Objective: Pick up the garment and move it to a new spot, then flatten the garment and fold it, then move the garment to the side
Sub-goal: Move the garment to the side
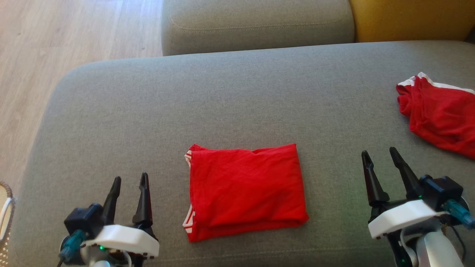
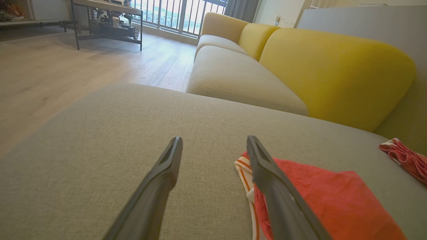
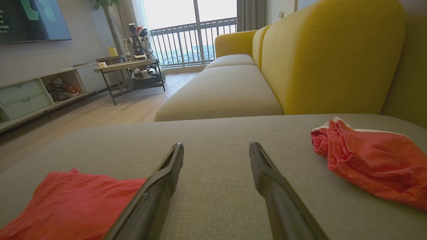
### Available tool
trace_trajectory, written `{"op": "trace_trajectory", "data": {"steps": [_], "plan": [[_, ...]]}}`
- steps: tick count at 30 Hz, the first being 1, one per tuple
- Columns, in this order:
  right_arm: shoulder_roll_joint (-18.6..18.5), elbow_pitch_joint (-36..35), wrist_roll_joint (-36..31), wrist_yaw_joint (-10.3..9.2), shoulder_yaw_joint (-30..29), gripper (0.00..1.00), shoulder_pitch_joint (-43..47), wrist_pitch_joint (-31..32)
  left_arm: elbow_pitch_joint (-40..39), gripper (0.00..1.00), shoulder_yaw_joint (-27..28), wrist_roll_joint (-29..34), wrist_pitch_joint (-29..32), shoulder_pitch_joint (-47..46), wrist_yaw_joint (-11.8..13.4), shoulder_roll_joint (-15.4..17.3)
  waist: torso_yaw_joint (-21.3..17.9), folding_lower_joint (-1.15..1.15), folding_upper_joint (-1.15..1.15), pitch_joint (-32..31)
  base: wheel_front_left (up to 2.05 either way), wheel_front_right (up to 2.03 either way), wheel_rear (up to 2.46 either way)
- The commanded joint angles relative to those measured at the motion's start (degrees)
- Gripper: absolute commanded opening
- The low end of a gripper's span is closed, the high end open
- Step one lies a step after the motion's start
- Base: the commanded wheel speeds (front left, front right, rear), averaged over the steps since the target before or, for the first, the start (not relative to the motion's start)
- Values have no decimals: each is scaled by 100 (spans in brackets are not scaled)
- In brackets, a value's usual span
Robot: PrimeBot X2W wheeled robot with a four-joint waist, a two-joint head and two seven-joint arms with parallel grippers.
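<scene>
A red garment [image 1: 245,191] with white trim lies folded into a neat rectangle on the grey cushion [image 1: 237,92], near its front edge. In the left wrist view the same garment [image 2: 327,200] lies just right of my fingers; in the right wrist view the garment [image 3: 73,203] lies at the lower left. My left gripper [image 1: 130,180] hovers open to the garment's left, a short gap away, nothing between its fingers. My right gripper [image 1: 380,154] stands open well to the garment's right, also empty.
A second red garment [image 1: 439,115] lies crumpled at the cushion's right edge, just beyond my right gripper. Behind are another grey seat [image 1: 256,24] and a yellow backrest [image 1: 412,18]. Wooden floor [image 1: 55,44] lies to the left, with a woven basket [image 1: 5,218] at the lower left.
</scene>
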Motion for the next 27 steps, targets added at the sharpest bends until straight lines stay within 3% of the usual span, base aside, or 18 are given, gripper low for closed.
{"op": "trace_trajectory", "data": {"steps": [1,11,18,27], "plan": [[2,-159,16,-2,137,100,-147,-23,-170,100,140,4,-70,-270,35,15,20,0,0,11,0,0,0],[2,119,936,-2,760,100,-271,241,-158,100,37,14,-70,-365,36,15,173,0,0,275,0,0,0],[2,873,1424,-2,1280,100,-540,610,-115,100,-67,6,-70,-512,44,15,345,0,0,468,0,0,0],[3,1765,1929,-2,1379,100,-1013,750,-99,100,-132,-3,-70,-586,67,15,551,0,0,618,0,0,0]]}}
